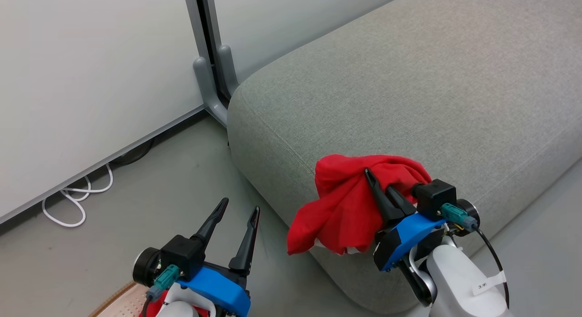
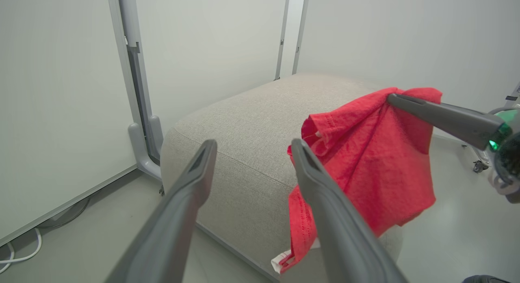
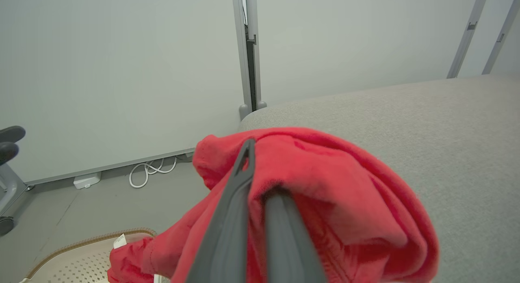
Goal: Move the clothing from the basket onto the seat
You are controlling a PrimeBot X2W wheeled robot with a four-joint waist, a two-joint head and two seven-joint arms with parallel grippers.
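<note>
My right gripper [image 1: 378, 180] is shut on a bunched piece of red clothing [image 1: 345, 208], held just over the near front corner of the grey seat [image 1: 409, 94]. The fabric drapes down the seat's edge, and a white-trimmed hem hangs lowest [image 2: 282, 262]. In the right wrist view the clothing [image 3: 325, 173] wraps both fingers above the seat [image 3: 406, 124]. My left gripper [image 1: 239, 208] stands open and holds nothing, to the left of the seat over the floor. A corner of the cream basket [image 1: 120, 303] with its brown rim shows below it, and the basket [image 3: 81, 254] sits well to the left of the hanging cloth.
Pale partition panels stand behind, joined at a grey post with a foot [image 1: 211, 80] beside the seat's far corner. A white cable [image 1: 77, 198] loops on the grey floor along the wall. A dark chair base [image 3: 8, 153] is at the far left.
</note>
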